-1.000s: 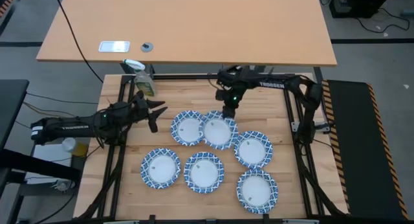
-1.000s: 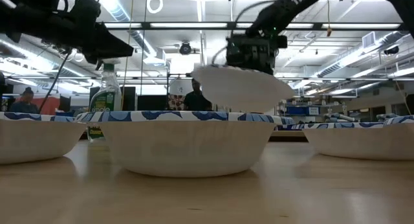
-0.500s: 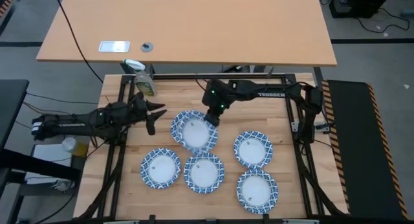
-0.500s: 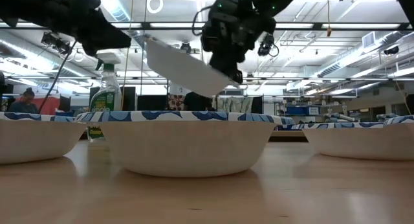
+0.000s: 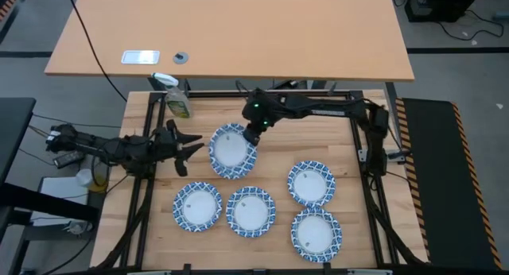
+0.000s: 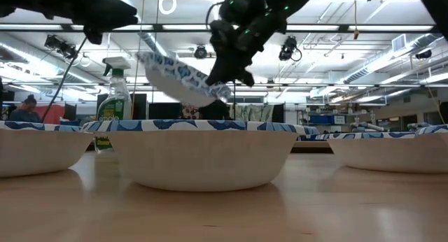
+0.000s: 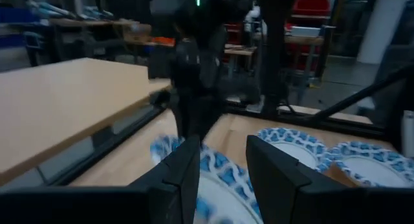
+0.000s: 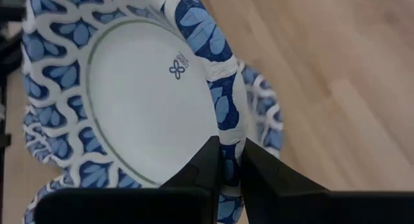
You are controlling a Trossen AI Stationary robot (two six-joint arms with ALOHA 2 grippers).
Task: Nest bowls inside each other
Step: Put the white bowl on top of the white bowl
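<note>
My right gripper is shut on one blue-and-white bowl and holds it in the air, tilted, over a second bowl whose rim peeks out beneath it. Several more bowls rest on their bases on the table: one near left, one near middle, and two on the right. My left gripper is open and level, just left of the held bowl, touching nothing. In the low view the held bowl slants above the row of bowls. My right gripper pinches the bowl's patterned rim on its far right side, one finger on the inner face and one on the outside. The fingers slant down from the table's far right. The bowl is lifted clear and tilted.
A green-labelled spray bottle stands at the table's far left corner, also in the low view. A black frame runs around the table. A larger tan desk lies beyond the far edge.
My right gripper has carried its bowl up and toward the table's left, from beside the far middle spot to above the far left bowl, and the bowl has tipped from nearly level to tilted. My left arm has swung toward the near edge and risen slightly, its gripper staying open.
</note>
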